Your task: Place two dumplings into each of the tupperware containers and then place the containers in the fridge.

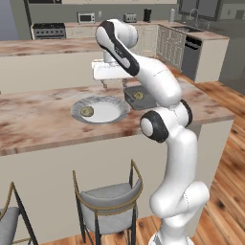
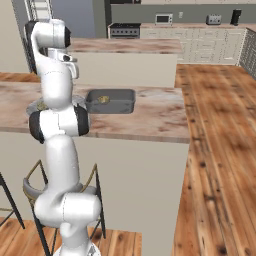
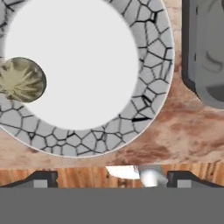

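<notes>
A round white plate [image 1: 112, 114] with a crackled grey rim lies on the marble counter, and one tan dumpling [image 1: 86, 111] sits on its left side. Just right of the plate stands a grey tupperware container [image 1: 143, 101] with another dumpling [image 1: 139, 95] inside it. My gripper [image 1: 115, 86] hovers open over the plate's far right part, nothing between its fingers. The hand view looks straight down on the plate [image 3: 78, 52], the dumpling [image 3: 21, 80] at its left and the container's wall [image 3: 205, 52] at the right, with my gripper [image 3: 112, 179] spread wide. The fridge is partly in view behind my arm in the right base view.
From the right base view the container [image 2: 117, 104] with its dumpling [image 2: 103, 99] sits beside my arm. Two stools [image 1: 107, 203] stand under the counter's front edge. A second counter [image 1: 43, 48] runs behind, and a dark dishwasher [image 1: 190, 57] is at the far right.
</notes>
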Controlling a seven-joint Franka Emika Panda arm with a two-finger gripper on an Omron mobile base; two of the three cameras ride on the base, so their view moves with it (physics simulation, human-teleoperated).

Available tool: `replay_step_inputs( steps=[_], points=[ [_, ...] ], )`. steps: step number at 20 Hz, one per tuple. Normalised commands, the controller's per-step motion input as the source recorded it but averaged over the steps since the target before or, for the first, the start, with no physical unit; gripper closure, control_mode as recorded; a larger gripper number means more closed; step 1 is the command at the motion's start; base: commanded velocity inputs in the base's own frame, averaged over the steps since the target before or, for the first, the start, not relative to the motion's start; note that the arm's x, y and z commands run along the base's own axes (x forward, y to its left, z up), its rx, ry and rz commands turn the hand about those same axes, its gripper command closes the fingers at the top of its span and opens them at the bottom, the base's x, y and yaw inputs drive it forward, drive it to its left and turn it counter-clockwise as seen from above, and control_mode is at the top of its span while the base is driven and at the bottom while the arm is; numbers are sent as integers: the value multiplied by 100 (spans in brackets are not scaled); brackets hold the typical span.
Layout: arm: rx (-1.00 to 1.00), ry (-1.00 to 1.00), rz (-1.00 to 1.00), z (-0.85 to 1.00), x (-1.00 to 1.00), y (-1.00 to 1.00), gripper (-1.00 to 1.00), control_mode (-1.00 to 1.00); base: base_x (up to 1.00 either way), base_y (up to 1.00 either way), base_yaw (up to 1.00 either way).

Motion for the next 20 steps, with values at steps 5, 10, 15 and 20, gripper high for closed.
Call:
replay_step_inputs(
  steps=[5,10,15,20],
  points=[
    [0,0,1,-17,-67,99,-100,-100,0,0,0],
    [0,-2,8,-60,-37,71,-100,-100,0,0,0],
    [3,-27,11,-51,0,4,-100,-100,0,0,0],
    [18,-36,8,-44,10,-1,-100,-100,0,0,0]
  ],
)
